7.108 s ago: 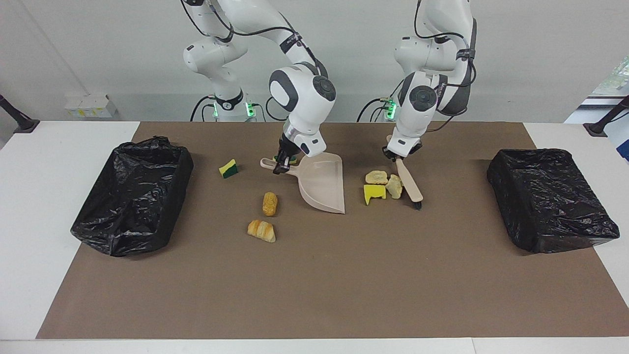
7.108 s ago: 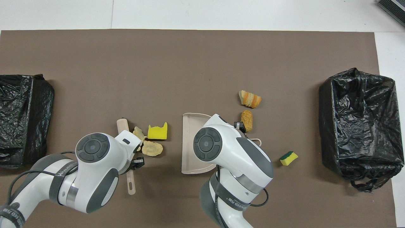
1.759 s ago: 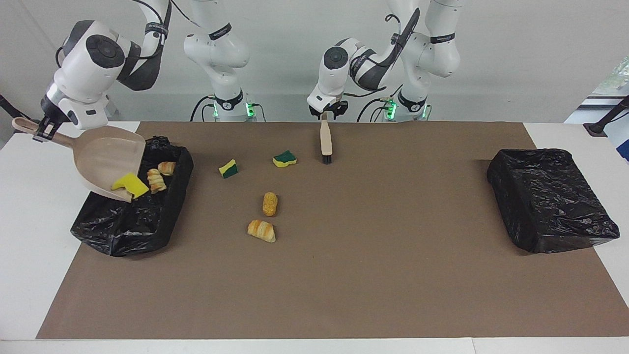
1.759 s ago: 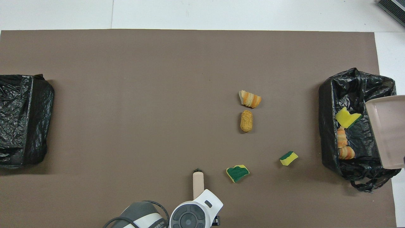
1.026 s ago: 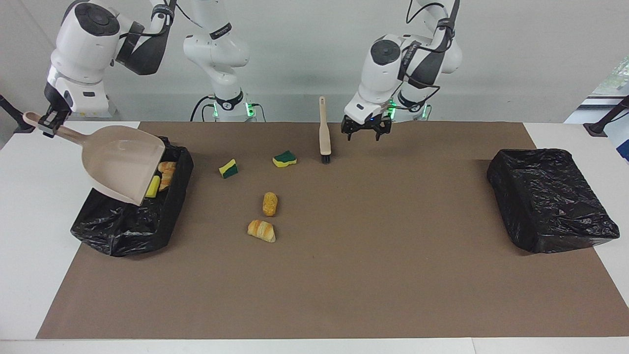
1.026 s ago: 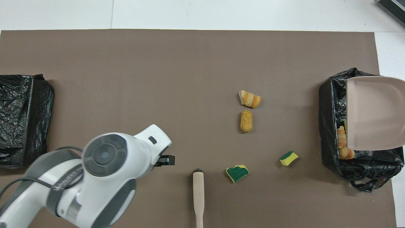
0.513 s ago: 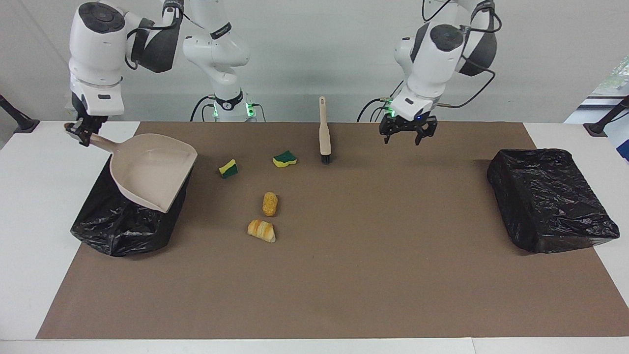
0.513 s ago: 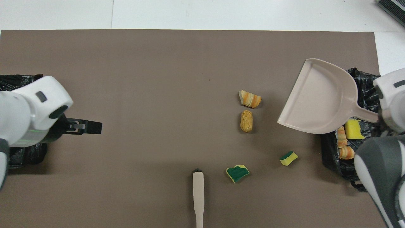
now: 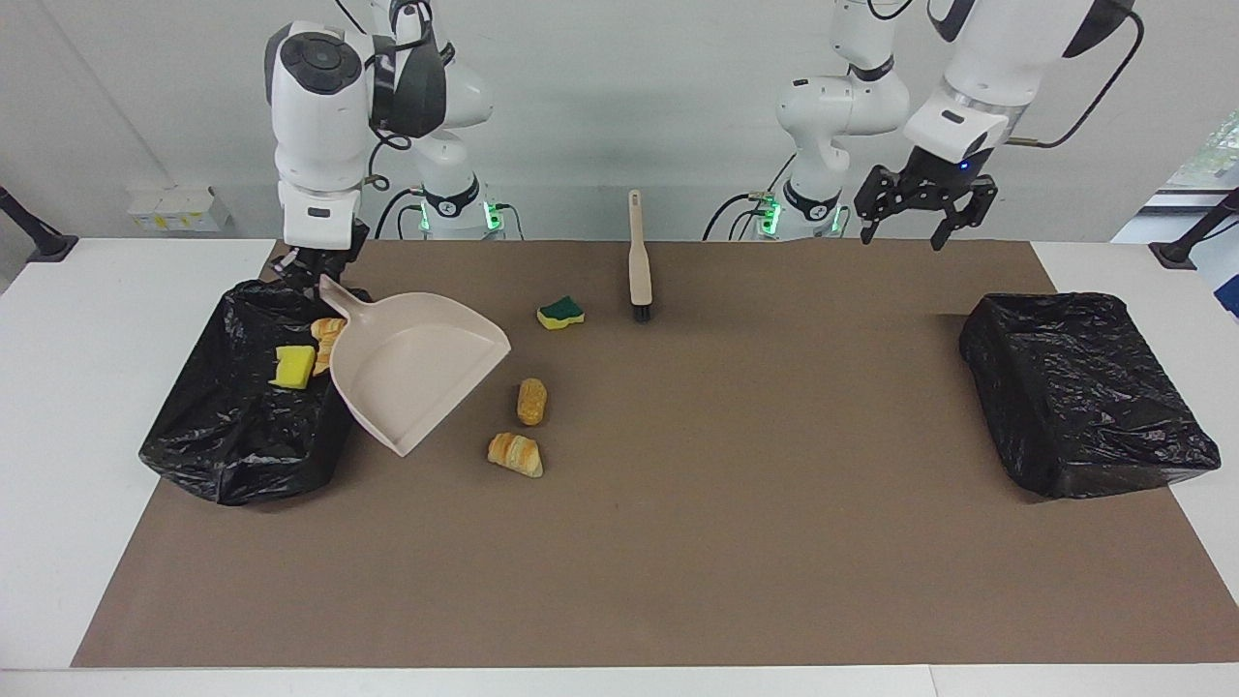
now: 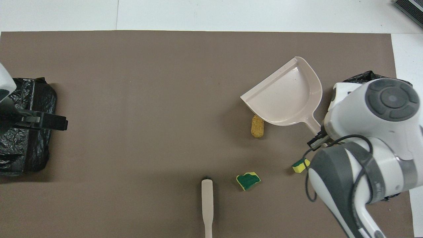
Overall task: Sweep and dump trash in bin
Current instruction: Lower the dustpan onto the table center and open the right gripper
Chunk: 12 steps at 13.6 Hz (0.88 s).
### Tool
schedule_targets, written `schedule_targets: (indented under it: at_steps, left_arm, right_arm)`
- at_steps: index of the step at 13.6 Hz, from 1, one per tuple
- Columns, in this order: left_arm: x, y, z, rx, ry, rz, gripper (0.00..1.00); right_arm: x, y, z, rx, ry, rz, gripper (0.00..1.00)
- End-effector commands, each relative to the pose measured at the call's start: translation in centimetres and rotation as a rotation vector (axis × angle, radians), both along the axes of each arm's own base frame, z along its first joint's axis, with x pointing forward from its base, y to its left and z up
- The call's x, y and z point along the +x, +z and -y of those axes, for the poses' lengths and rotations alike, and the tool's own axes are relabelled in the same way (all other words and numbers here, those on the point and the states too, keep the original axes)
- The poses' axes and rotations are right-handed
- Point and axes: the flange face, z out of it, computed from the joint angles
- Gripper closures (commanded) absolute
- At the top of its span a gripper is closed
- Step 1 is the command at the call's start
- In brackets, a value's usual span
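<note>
The right end effector [image 9: 312, 263] grips the dustpan [image 9: 411, 370] by its handle, raised. Its mouth faces away from the robots. The left end effector [image 9: 916, 215] hangs wide open, holding nothing.

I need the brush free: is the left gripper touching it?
Apart. Facing view: the left gripper hangs open in the air, well clear of the brush lying on the mat.

A yellow sponge chunk [image 9: 292, 367] and a golden-brown bread-like piece [image 9: 327, 332] lie in the black-lined bin [image 9: 237, 455] at the right arm's end. On the tabletop: a green-topped sponge scrap [image 9: 560, 312] nearest the robots, a brown oval roll [image 9: 531, 401], a croissant-like piece [image 9: 515, 453] farther out, and a small green-yellow chunk [image 10: 300, 165].
</note>
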Motion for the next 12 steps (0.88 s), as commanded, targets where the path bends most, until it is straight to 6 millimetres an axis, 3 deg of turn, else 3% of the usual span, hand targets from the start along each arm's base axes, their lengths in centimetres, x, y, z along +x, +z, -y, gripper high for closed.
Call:
schedule_targets:
  at_steps: [1,5,6,11,12]
  left_arm:
    - [1.4,0.4,-0.4,0.029,-0.011,-0.024,0.00]
    - [0.8,0.4,-0.8,0.035,-0.049,-0.025,0.00]
    - [0.7,0.5,-0.8,0.035,-0.053,-0.022,0.00]
    - [0.8,0.4,-2.5,0.033,-0.029,-0.029,0.00]
    - [0.8,0.5,-2.5,0.034,-0.029,-0.027,0.00]
  right_arm:
    - [-0.2,-1.9,-5.1,0.052,-0.200,-0.009,1.00]
    - [-1.1,-4.7,-12.1,0.130,-0.427,-0.034,1.00]
    - [-1.6,-5.8,-15.0,0.138,-0.476,-0.037,1.00]
    - [-0.8,-9.9,-25.2,0.114,-0.617,-0.057,1.00]
    - [-0.6,-11.0,-26.5,0.098,-0.624,-0.060,1.00]
